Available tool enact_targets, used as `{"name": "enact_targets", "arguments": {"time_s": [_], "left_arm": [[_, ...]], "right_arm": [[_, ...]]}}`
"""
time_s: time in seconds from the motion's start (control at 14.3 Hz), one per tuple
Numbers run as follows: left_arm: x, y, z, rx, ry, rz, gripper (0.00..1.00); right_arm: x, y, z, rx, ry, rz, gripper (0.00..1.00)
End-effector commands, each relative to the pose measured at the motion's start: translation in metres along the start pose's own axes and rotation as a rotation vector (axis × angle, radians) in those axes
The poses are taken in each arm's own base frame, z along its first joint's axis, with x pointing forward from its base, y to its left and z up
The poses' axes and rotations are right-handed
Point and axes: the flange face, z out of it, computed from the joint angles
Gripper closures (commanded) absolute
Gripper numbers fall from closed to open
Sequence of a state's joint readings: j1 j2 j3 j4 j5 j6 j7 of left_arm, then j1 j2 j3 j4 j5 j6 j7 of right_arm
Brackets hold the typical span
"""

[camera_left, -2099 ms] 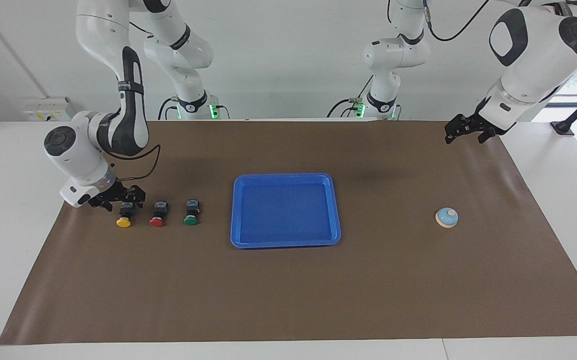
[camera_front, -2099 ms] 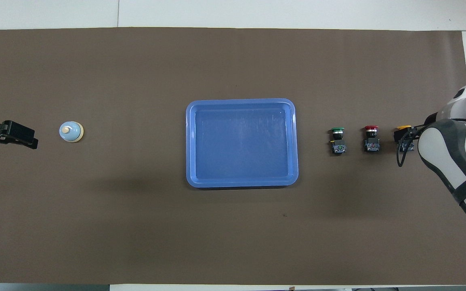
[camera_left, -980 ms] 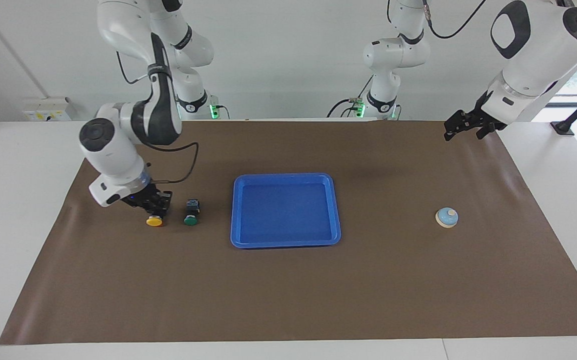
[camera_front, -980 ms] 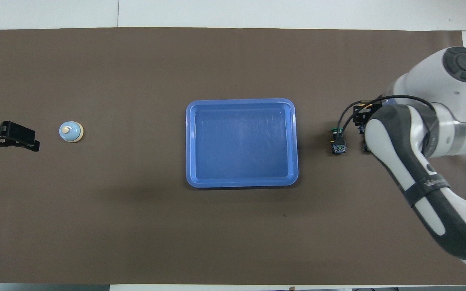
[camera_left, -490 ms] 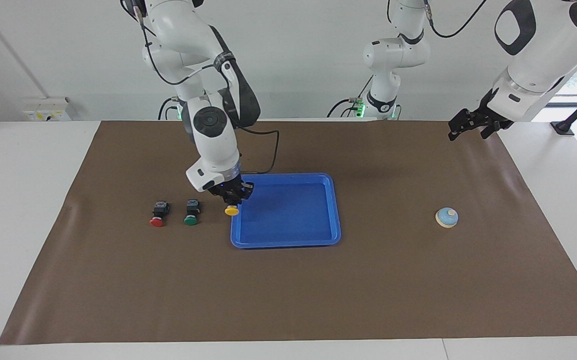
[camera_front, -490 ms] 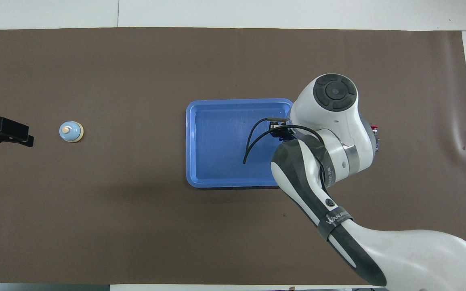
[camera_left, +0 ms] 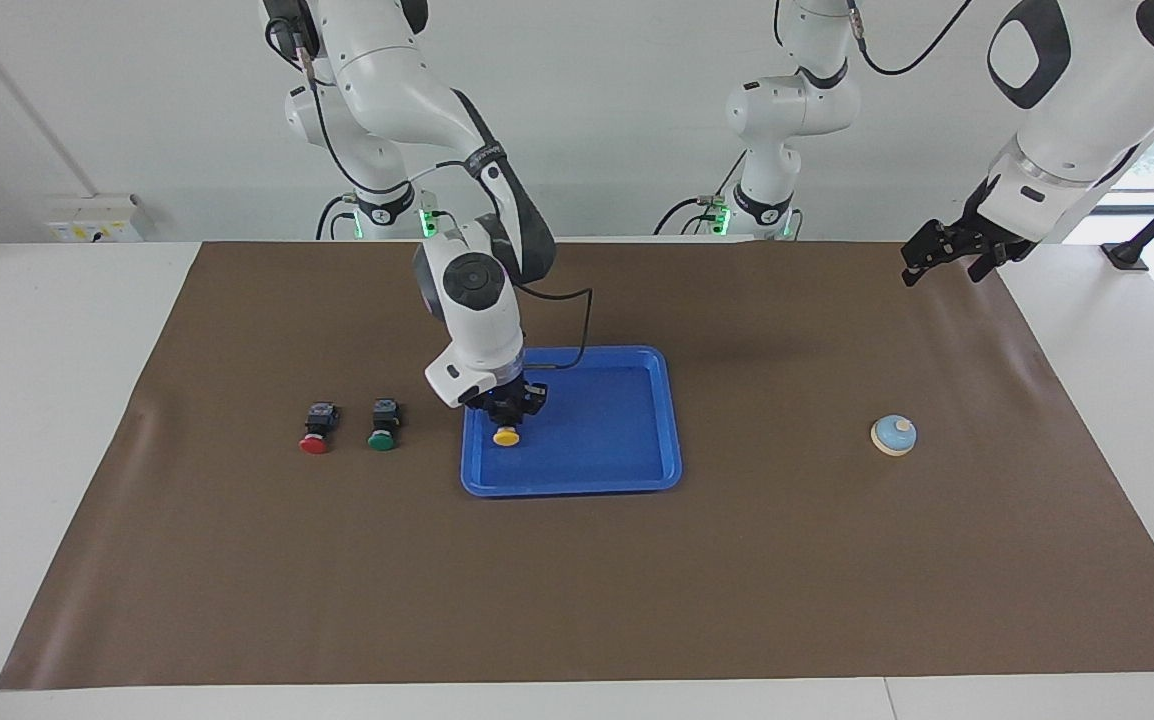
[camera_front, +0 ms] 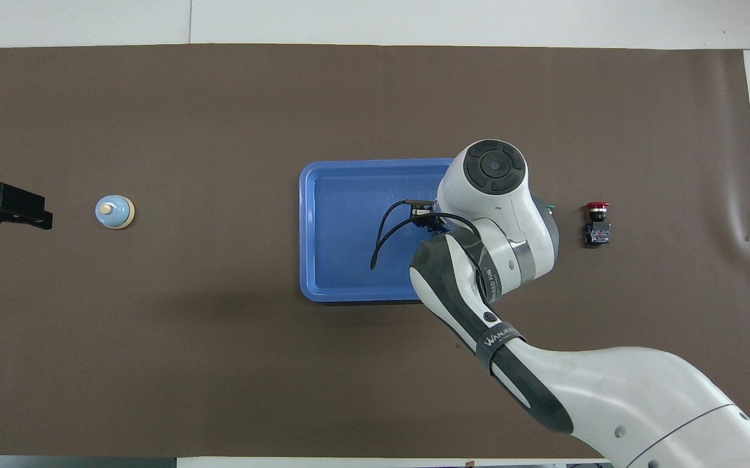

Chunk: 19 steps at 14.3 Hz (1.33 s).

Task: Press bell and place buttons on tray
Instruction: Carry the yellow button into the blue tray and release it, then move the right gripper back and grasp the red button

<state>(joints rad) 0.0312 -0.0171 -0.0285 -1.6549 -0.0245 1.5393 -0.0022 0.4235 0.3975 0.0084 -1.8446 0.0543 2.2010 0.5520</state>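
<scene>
My right gripper (camera_left: 508, 410) is shut on the yellow button (camera_left: 506, 436) and holds it low over the blue tray (camera_left: 627, 440), at the tray's end toward the right arm. I cannot tell whether the button touches the tray floor. In the overhead view the right wrist hides the gripper and the yellow button over the tray (camera_front: 336, 260). The red button (camera_left: 315, 428) (camera_front: 597, 224) and the green button (camera_left: 383, 425) lie on the mat beside the tray. The bell (camera_left: 894, 435) (camera_front: 114, 212) stands toward the left arm's end. My left gripper (camera_left: 949, 255) (camera_front: 21, 209) waits raised, empty.
A brown mat (camera_left: 577, 600) covers the table, with white table edge around it. The right arm's forearm (camera_front: 544, 383) crosses over the mat from the robots' end toward the tray. In the overhead view only a sliver of the green button (camera_front: 549, 209) shows.
The right gripper took hold of the yellow button beside the red one, carried it past the red and green buttons, and lowered it over the tray. The left gripper only drifted slightly.
</scene>
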Motion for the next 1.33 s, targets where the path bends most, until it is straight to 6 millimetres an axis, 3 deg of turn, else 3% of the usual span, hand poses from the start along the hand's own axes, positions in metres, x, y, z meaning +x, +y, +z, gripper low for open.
{"name": "enact_targets", "arguments": {"time_s": [0.0, 0.14, 0.28, 0.35, 0.49, 0.7, 0.91, 0.98, 1.19, 1.26], "left_arm": [[-0.003, 0.002, -0.005, 0.019, 0.011, 0.003, 0.00], [-0.003, 0.000, -0.006, 0.020, 0.014, -0.002, 0.00], [-0.003, -0.001, -0.006, 0.019, 0.014, -0.003, 0.00], [-0.003, -0.001, -0.005, 0.019, 0.013, -0.003, 0.00], [-0.003, -0.001, -0.005, 0.020, 0.013, -0.003, 0.00], [-0.003, -0.001, -0.005, 0.020, 0.013, -0.003, 0.00], [-0.003, 0.000, -0.006, 0.020, 0.014, -0.002, 0.00], [-0.003, -0.001, -0.006, 0.020, 0.014, -0.003, 0.00], [-0.003, 0.000, -0.005, 0.019, 0.013, -0.002, 0.00], [-0.003, 0.000, -0.005, 0.019, 0.013, -0.002, 0.00]], "right_arm": [[-0.003, 0.002, -0.003, 0.011, 0.002, 0.020, 0.00], [0.002, 0.006, -0.015, 0.009, 0.000, 0.025, 0.00], [0.019, 0.032, -0.049, -0.007, -0.026, 0.030, 0.00], [0.029, 0.059, -0.069, -0.001, -0.017, -0.002, 0.00], [0.046, 0.111, -0.081, 0.009, -0.008, -0.061, 0.00], [0.058, 0.187, -0.078, 0.008, -0.026, -0.047, 0.00], [0.056, 0.247, -0.059, -0.008, -0.043, -0.077, 0.00], [0.053, 0.259, -0.054, -0.004, -0.025, -0.103, 0.00], [0.033, 0.270, -0.026, -0.004, -0.010, -0.112, 0.00], [0.033, 0.284, -0.024, -0.002, 0.005, -0.115, 0.00]]}}
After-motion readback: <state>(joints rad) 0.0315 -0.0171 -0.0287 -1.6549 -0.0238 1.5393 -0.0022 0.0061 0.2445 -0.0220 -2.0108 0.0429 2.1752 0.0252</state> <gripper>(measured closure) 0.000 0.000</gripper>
